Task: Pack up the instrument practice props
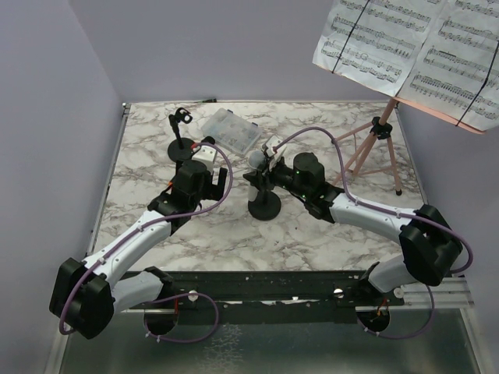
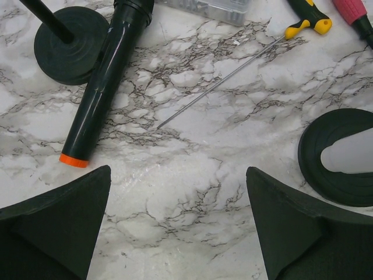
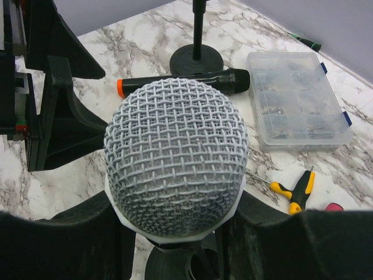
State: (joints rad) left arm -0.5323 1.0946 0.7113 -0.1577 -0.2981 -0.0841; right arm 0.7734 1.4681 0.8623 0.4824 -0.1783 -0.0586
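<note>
Left side: the left claw (image 2: 178, 224) is spread wide with nothing between its fingers. It hangs over bare marble, near the orange end of the black microphone (image 2: 108, 76).
Right side: the right claw (image 3: 172, 239) is drawn in on the grey-headed microphone (image 3: 178, 169), with one finger on each side of the white collar under the mesh head.
Held item: the grey-headed microphone stands upright at mid-table over a round-based mic holder (image 1: 265, 206). The claw hides whether it sits in the clip.
Lying loose: the black microphone is flat on the marble table (image 1: 327, 234), orange cap toward the left claw. Its body lies close against the base of the second mic holder (image 1: 183, 146); I cannot tell if they touch.
Back left: the second mic holder stands upright, a thin stem with a clip on top.
Upper right: the sheet-music pages (image 1: 413, 47) rest on the desk of the pink tripod (image 1: 374, 148), crossed by two dark bands.
Writing: there are printed staves and notes on the pages, but any words are too small to read. No lettering can be made out on either microphone body.
Back centre: the clear box (image 3: 294, 99) has its lid down, blue latches on its right edge and small parts in its compartments.
Tools: the yellow-and-black screwdriver (image 2: 306, 23) lies with its long thin shaft pointing toward the left claw. The red-handled screwdriver (image 2: 352, 11) is just beside it.
</note>
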